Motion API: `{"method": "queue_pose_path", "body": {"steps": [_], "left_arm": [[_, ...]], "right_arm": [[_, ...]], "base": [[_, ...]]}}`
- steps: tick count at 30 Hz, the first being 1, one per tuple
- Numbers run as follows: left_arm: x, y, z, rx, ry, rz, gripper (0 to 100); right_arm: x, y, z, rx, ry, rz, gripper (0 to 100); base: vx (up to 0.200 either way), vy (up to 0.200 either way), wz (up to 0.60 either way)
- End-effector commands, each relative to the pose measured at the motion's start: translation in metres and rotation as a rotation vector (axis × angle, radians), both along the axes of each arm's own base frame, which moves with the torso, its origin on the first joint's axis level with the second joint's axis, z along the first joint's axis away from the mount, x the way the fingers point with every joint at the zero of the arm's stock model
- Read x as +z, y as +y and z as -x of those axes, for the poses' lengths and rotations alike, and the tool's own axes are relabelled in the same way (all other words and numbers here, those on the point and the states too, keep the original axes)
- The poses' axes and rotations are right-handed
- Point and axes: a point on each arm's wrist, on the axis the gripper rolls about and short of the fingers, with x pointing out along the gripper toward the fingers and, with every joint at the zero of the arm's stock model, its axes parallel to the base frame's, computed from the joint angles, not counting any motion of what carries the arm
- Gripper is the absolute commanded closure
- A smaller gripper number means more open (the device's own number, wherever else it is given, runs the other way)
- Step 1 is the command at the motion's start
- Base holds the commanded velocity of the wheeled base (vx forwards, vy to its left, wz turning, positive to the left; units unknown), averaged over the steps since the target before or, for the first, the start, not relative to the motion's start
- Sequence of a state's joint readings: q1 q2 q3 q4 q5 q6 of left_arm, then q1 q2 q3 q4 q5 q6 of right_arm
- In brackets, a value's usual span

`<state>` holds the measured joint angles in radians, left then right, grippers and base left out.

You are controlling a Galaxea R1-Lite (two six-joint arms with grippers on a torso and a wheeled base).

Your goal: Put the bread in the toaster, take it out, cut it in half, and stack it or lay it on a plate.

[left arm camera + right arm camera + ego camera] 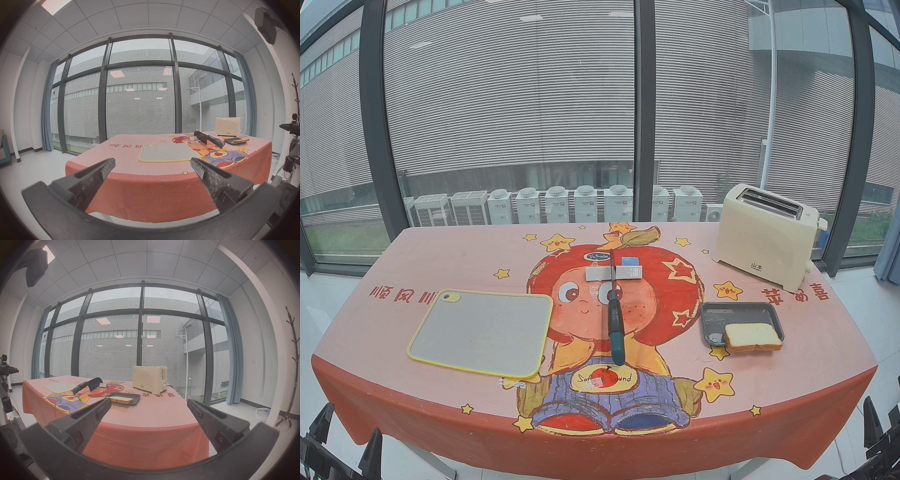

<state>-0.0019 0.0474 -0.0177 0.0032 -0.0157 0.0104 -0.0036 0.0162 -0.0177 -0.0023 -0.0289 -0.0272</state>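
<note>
Head view — bread [752, 335] on tray [739, 314], toaster [765, 236] behind

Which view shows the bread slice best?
Head view: the bread is seen from above, whole, on the grey tray. The right wrist view shows it side-on; in the left wrist view it is a distant sliver.

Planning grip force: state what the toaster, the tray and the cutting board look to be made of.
Toaster: likely cream plastic or painted metal, smooth with a faint sheen.
Tray: probably dark grey metal or plastic, matte, thin raised rim.
Cutting board: seemingly plastic, grey matte face with yellow-green edging.
</note>
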Motion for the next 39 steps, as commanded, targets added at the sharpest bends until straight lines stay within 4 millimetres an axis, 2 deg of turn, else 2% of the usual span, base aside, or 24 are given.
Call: {"method": "queue_pose_path", "body": {"steps": [1, 9, 12, 22, 32, 39], "left_arm": [[-0.005, 0.000, -0.001, -0.001, 0.019, 0.000, 0], [-0.005, 0.000, -0.001, -0.001, 0.019, 0.000, 0], [-0.005, 0.000, -0.001, 0.001, 0.019, 0.000, 0], [-0.005, 0.000, -0.001, -0.001, 0.019, 0.000, 0], [-0.005, 0.000, -0.001, 0.001, 0.019, 0.000, 0], [-0.005, 0.000, -0.001, -0.001, 0.019, 0.000, 0]], "right_arm": [[-0.004, 0.000, -0.001, 0.000, 0.010, 0.000, 0], [-0.002, 0.000, -0.001, -0.003, -0.007, -0.001, 0], [0.014, 0.000, 0.001, -0.001, -0.166, 0.016, 0], [0.006, 0.000, 0.000, -0.004, -0.093, 0.053, 0], [0.009, 0.000, 0.001, 0.009, -0.100, 0.095, 0], [0.027, 0.001, 0.004, 0.056, -0.134, 0.080, 0]], "base": [[0.000, 0.000, 0.00], [0.000, 0.000, 0.00], [0.000, 0.000, 0.00], [0.000, 0.000, 0.00], [0.000, 0.000, 0.00], [0.000, 0.000, 0.00]]}}
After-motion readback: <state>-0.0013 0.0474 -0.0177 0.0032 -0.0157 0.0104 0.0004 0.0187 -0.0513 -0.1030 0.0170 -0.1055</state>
